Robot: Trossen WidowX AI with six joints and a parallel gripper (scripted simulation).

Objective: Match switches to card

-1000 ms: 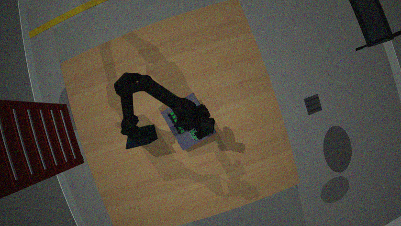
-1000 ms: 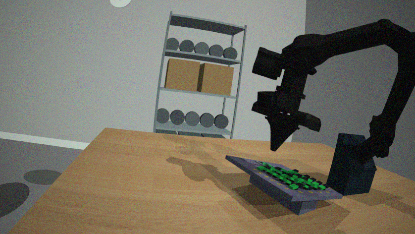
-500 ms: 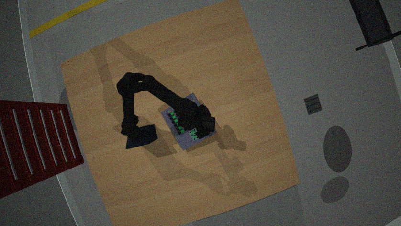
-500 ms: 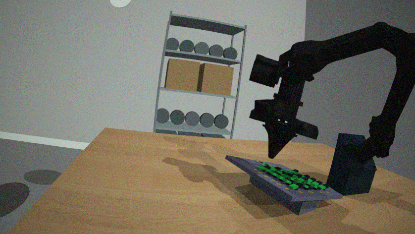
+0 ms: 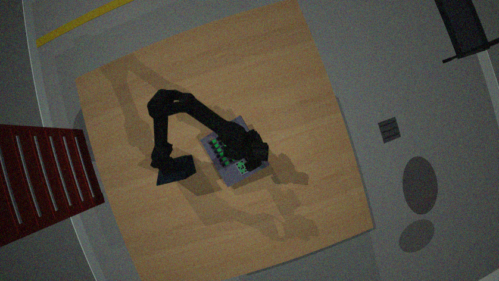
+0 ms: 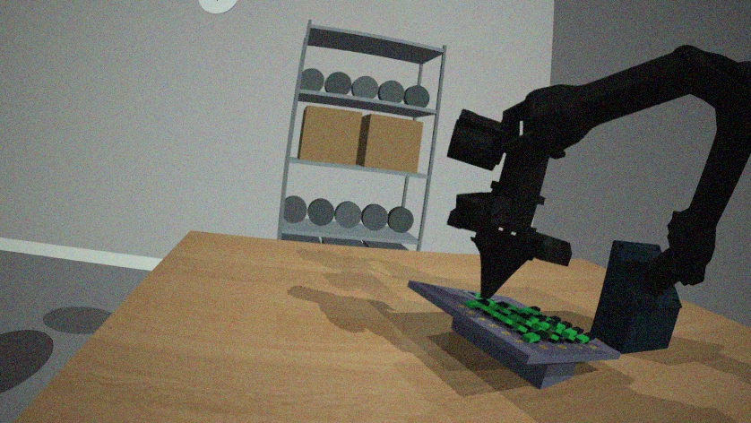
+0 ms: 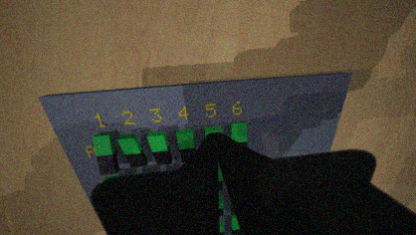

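My gripper (image 6: 486, 297) (image 7: 214, 138) is shut and empty. Its tips are down at the far row of switches, over or against the column 5 switch (image 7: 213, 129); contact is not clear. The grey-blue panel (image 5: 228, 178) (image 6: 573, 358) (image 7: 67, 107) carries a grid of rocker switches with green far halves and dark nearer halves. In the wrist view, the far-row switches 1 (image 7: 104, 144), 2 (image 7: 130, 145), 3 (image 7: 157, 142), 4 (image 7: 185, 138) and 6 (image 7: 239, 131) show green. The fingers hide most nearer rows there. The small card (image 5: 241, 167) is partly covered by the arm.
The panel stands on a pedestal (image 6: 504, 346) on the wooden table (image 5: 279, 52) (image 6: 236, 315). The arm's base (image 5: 178, 171) (image 6: 633, 315) is beside the panel's near side. A shelf rack (image 6: 362, 168) stands beyond the table, and a red slatted object (image 5: 45, 181) is past the table's edge.
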